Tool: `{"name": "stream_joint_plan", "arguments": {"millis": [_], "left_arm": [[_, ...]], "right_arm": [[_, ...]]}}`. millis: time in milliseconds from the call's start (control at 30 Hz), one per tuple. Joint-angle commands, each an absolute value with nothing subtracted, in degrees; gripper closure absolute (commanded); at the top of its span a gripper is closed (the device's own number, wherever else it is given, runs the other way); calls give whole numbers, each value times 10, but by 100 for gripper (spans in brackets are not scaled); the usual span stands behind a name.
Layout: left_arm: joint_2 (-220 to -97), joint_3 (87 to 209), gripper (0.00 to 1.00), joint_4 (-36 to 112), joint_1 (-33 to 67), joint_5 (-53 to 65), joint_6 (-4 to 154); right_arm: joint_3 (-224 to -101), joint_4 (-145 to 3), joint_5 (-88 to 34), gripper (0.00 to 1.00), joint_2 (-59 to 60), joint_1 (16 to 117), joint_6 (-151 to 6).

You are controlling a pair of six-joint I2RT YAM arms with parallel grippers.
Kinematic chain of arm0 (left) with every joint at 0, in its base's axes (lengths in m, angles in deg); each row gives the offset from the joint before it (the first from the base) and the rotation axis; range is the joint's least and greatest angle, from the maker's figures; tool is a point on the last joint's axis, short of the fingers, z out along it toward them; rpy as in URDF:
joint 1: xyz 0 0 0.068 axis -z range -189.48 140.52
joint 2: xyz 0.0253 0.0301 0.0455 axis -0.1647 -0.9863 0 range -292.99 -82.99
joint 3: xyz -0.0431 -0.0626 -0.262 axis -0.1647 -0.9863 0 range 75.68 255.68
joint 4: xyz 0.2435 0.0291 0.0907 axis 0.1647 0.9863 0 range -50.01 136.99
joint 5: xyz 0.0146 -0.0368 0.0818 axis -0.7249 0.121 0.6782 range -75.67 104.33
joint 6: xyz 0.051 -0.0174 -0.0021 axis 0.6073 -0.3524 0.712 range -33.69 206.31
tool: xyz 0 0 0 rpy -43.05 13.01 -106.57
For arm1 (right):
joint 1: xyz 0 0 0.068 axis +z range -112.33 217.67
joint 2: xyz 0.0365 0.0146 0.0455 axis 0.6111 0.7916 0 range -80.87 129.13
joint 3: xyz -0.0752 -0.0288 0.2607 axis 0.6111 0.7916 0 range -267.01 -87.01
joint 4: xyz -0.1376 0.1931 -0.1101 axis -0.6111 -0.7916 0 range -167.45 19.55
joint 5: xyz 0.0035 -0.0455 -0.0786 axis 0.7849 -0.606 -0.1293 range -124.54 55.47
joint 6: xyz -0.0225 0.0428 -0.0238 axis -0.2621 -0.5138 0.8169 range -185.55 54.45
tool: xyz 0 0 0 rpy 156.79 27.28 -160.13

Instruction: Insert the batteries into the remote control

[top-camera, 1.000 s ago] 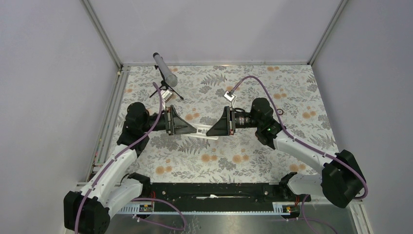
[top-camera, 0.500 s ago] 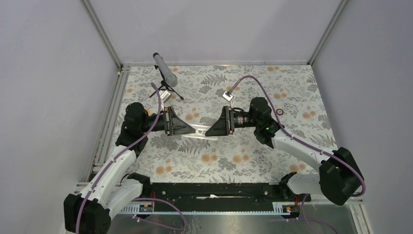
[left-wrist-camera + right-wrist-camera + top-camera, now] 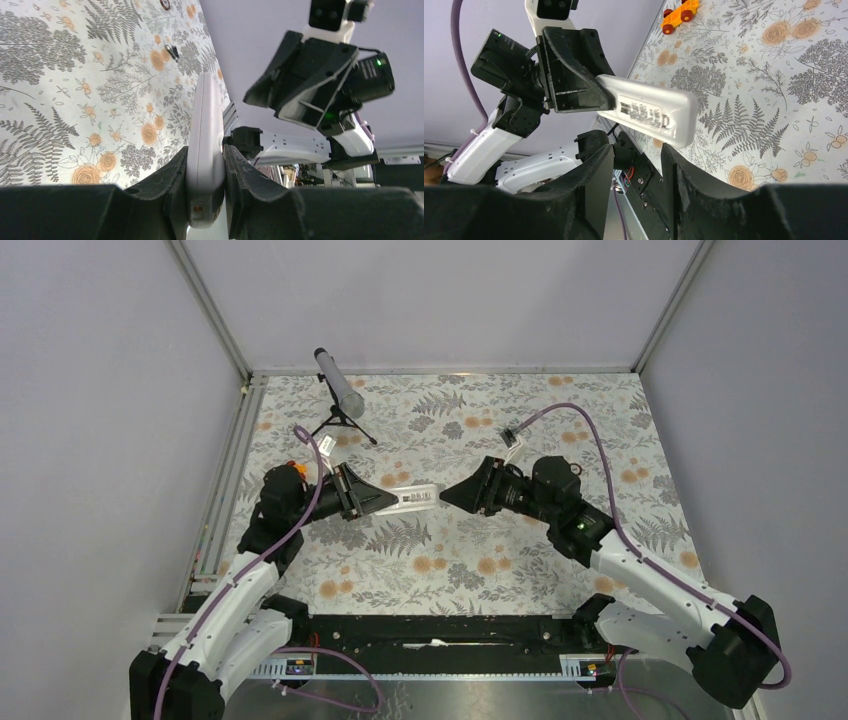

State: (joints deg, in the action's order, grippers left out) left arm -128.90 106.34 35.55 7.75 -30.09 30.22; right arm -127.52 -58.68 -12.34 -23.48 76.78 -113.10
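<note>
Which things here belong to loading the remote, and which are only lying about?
Job: remote control, in the left gripper; right gripper, open. Batteries: none clearly visible.
Lying about: orange toy car, grey tube on tripod, black ring.

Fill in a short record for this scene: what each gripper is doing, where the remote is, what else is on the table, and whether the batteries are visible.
Left gripper: shut on one end of the flat white rectangular remote control, held above the table
Right gripper: open, empty, facing the remote's free end, not touching it
Table: floral-patterned surface
Other items: grey tube on black tripod; orange toy car
Batteries: not made out in any view
</note>
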Motion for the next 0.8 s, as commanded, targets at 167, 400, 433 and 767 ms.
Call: {"name": "stream_joint_plan", "arguments": {"millis": [167,400,433,767], "left_arm": [[-1288,1062,100,310,87,-264,284],[-1289,1062,100,316,88,-271,290],[-1288,1063,100,316,89,-271,290],[-1286,1064,100,311,90,-275,283]], "right_arm": [[-1284,-555,-170,57,-210,810,-1105],[-1277,-488,-184,62,-214,810,-1091],[-1280,-490,-186,62,-212,810,-1091],[-1299,-508,-192,65,-173,821,-1081]]}}
